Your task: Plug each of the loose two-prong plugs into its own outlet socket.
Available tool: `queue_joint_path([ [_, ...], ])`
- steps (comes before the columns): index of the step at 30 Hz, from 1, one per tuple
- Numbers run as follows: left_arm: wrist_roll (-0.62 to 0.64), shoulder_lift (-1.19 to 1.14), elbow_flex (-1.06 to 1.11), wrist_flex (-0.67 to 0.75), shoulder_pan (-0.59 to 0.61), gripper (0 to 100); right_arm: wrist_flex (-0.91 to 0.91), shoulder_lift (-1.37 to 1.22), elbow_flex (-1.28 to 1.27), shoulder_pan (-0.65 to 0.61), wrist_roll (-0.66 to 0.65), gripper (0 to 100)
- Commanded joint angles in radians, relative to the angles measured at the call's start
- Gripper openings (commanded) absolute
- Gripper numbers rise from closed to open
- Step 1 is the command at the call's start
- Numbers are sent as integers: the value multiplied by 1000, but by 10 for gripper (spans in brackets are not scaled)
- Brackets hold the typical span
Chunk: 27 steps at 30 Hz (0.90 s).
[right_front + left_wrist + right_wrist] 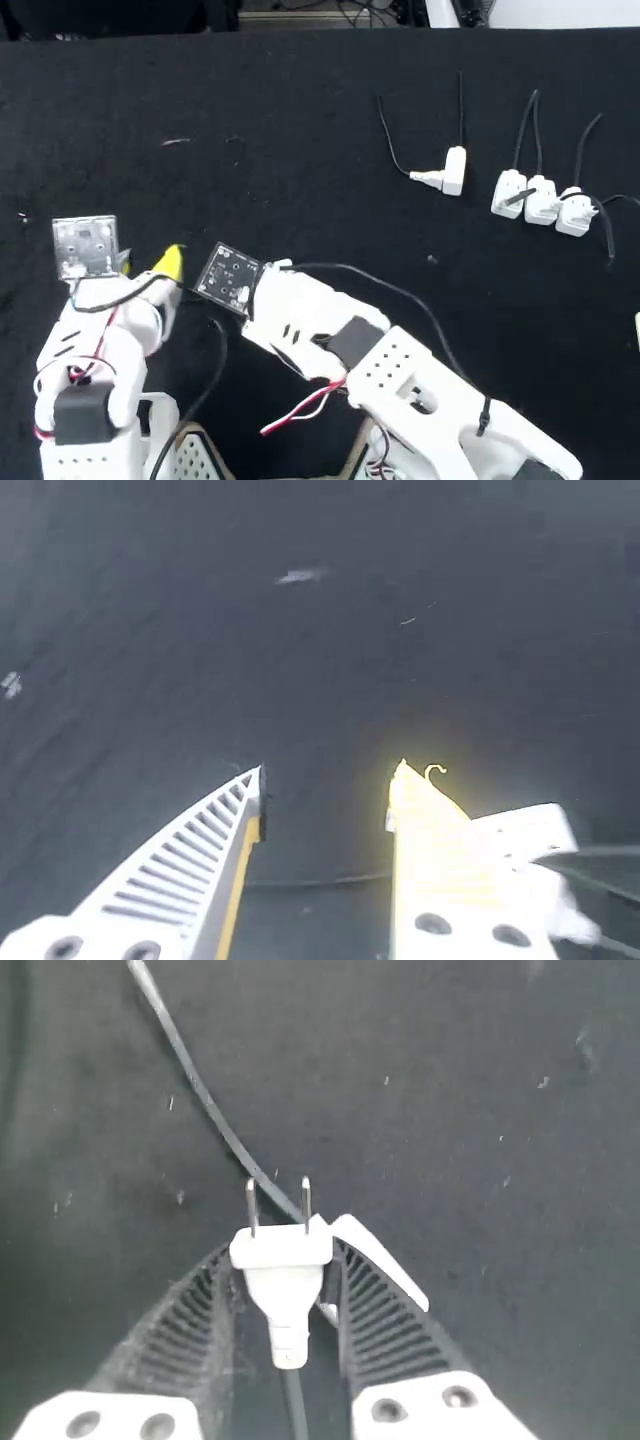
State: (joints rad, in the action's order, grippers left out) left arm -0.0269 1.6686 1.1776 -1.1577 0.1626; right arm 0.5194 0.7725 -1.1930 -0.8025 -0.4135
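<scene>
Right gripper (282,1247) is clamped on a white two-prong plug (281,1285). The jaws press both sides of the plug body, and the prongs (250,1207) point forward past the fingertips, clear of the worktop (480,1110). The plug's cord runs back between the jaws. A second black cord (200,1095) lies on the worktop and passes just behind the prongs.

Left gripper (330,770) is open with its jaws spread. Nothing sits between them, and black worktop shows below.

In the high view both arms sit at the near-left of the worktop. The right arm (400,375) angles in from the near right, and its wrist is just beside the left arm's yellow finger (170,262).

The sockets are well apart from the held plug, at the far right. Three white socket blocks (541,200) stand side by side in a row, each with a black cord (527,120). A fourth socket block (454,170) sits alone just left of the row, with a small white piece (425,180) sticking out of its side. I can't tell whether that piece is seated.
</scene>
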Motion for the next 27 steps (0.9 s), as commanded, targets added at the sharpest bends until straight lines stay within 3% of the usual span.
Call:
queue_joint_path([
  [1, 28, 0, -108, 12, -154, 213, -52, 39, 7, -18, 8, 10],
  [9, 28, 0, 16, 48, -239, 213, -58, 48, 15, -18, 35, 10],
  [27, 28, 0, 136, 89, -239, 213, -49, 48, 64, -40, 100, 10],
])
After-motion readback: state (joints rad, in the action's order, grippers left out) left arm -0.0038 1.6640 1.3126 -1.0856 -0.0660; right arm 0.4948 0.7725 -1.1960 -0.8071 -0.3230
